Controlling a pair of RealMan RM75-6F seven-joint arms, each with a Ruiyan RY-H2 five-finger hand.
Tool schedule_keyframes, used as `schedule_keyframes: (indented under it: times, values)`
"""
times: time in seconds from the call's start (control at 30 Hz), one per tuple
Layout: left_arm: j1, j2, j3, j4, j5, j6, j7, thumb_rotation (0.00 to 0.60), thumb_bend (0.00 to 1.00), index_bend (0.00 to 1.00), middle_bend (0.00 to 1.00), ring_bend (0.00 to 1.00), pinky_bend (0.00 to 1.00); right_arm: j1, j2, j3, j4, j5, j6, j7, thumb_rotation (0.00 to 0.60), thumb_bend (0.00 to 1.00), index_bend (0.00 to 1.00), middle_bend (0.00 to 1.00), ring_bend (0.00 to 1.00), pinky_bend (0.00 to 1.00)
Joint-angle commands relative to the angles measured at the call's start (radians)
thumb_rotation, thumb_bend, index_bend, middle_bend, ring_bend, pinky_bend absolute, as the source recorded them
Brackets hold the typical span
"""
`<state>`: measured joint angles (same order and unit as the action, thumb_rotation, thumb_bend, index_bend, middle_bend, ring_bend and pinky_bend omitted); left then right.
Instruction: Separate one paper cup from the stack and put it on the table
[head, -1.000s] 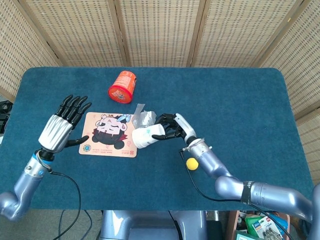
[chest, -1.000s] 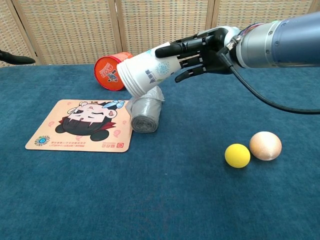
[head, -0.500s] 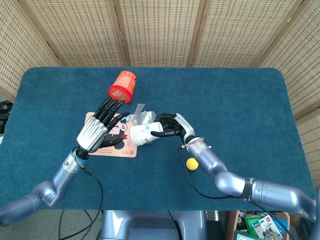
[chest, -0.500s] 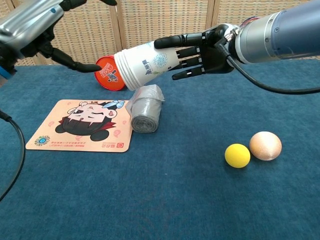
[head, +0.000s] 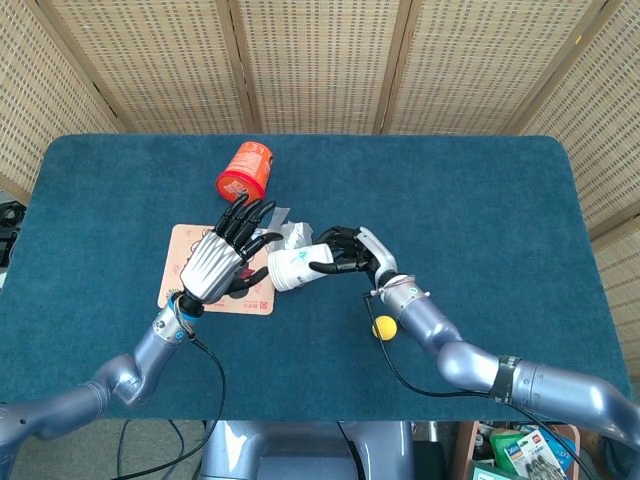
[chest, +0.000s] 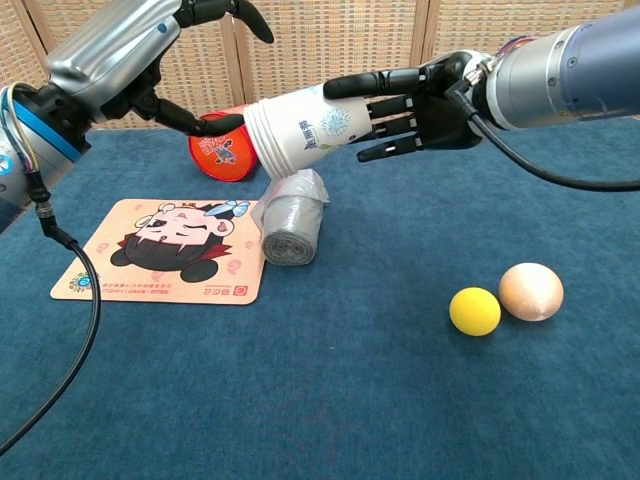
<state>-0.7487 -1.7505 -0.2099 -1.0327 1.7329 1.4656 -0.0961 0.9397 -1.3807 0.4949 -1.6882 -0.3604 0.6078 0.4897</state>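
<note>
Above blue table (head: 480, 200), our right hand (chest: 420, 100) grips the cup stack (chest: 305, 128); our left hand (head: 225, 255), fingers spread, hovers at its nine o'clock.

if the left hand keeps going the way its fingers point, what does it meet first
Most likely the mouth end of the paper cup stack held sideways by the right hand. The left hand is open just beside the stack's rim, though the exact gap is hard to judge.

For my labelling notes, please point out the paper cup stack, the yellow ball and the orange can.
paper cup stack (chest: 300, 132), chest view, on its printed side wall.
yellow ball (chest: 474, 311), chest view, on its middle.
orange can (head: 245, 174), head view, on its side.
</note>
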Motion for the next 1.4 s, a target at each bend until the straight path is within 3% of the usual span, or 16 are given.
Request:
schedule_keyframes:
  times: [0.03,0.6,1.4]
  values:
    - [-0.005,-0.008,0.001,0.007,-0.008,0.001,-0.002,0.600,0.31,0.32,0.00,0.00,0.00,-0.005,0.003,0.001,0.000,-0.003,-0.005,0.003,0.600,0.44,0.56,0.61,0.44,0.55]
    - [-0.028,-0.041,0.014,0.016,-0.040,0.000,0.019,0.600,0.37,0.42,0.00,0.00,0.00,-0.032,0.030,0.010,0.006,-0.022,-0.039,0.023,0.600,0.44,0.56,0.61,0.44,0.55]
    - [-0.056,-0.079,0.008,0.046,-0.082,-0.014,0.014,0.600,0.39,0.46,0.00,0.00,0.00,-0.040,0.047,0.015,0.005,-0.032,-0.055,0.040,0.600,0.44,0.56,0.61,0.44,0.55]
